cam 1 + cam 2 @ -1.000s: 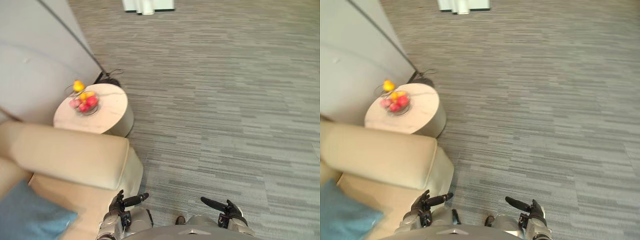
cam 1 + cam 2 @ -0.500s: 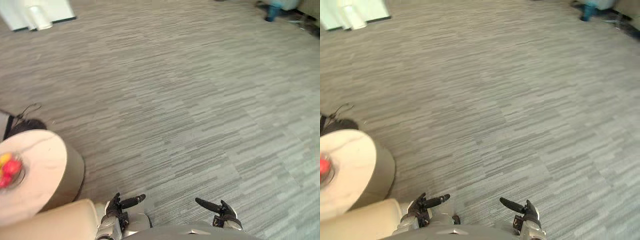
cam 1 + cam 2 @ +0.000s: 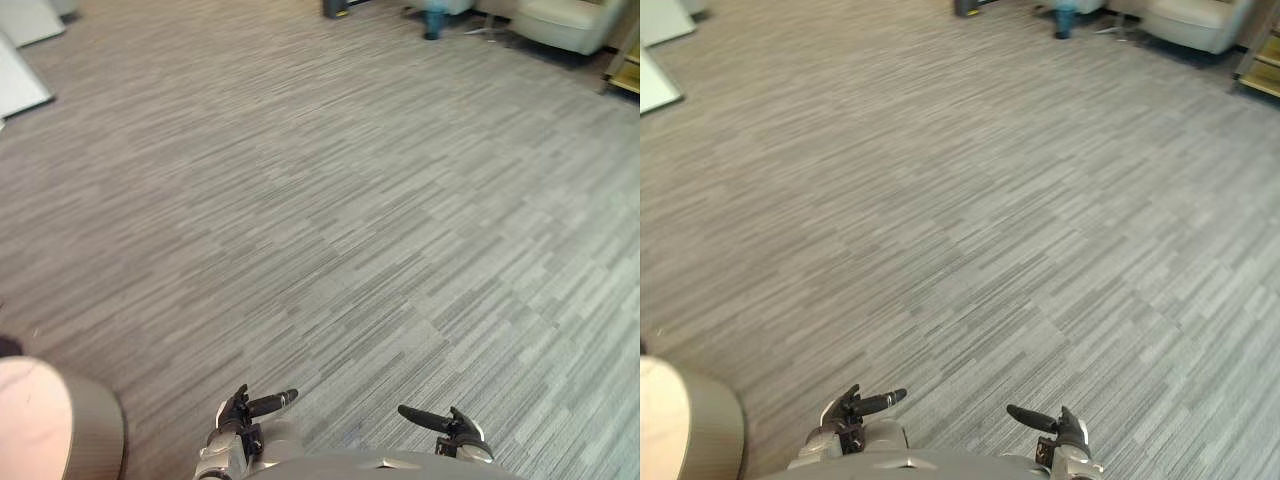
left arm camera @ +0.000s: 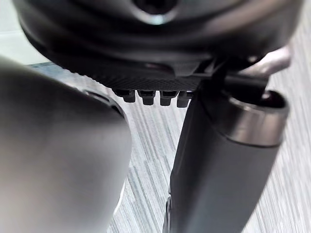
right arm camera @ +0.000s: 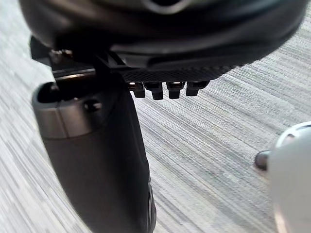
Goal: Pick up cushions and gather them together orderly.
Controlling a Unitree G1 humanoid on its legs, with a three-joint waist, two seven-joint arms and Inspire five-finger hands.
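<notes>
1. Striped grey carpet (image 3: 330, 200) stretches wide open beyond the round, pale side table (image 3: 40, 420).
2. Far across from the table stands a beige armchair (image 3: 565, 20).
3. Near the table, the left hand (image 3: 235, 415) and right hand (image 3: 460, 432) hang slack, grasping nothing; where the cushions lie I cannot tell.

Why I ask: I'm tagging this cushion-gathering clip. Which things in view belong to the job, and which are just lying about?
Belongs to the job:
- left hand, open, holding nothing
- right hand, open, holding nothing

Just lying about:
- round side table, nearest the left hand
- beige armchair, far across the floor
- white panel
- grey carpet
</notes>
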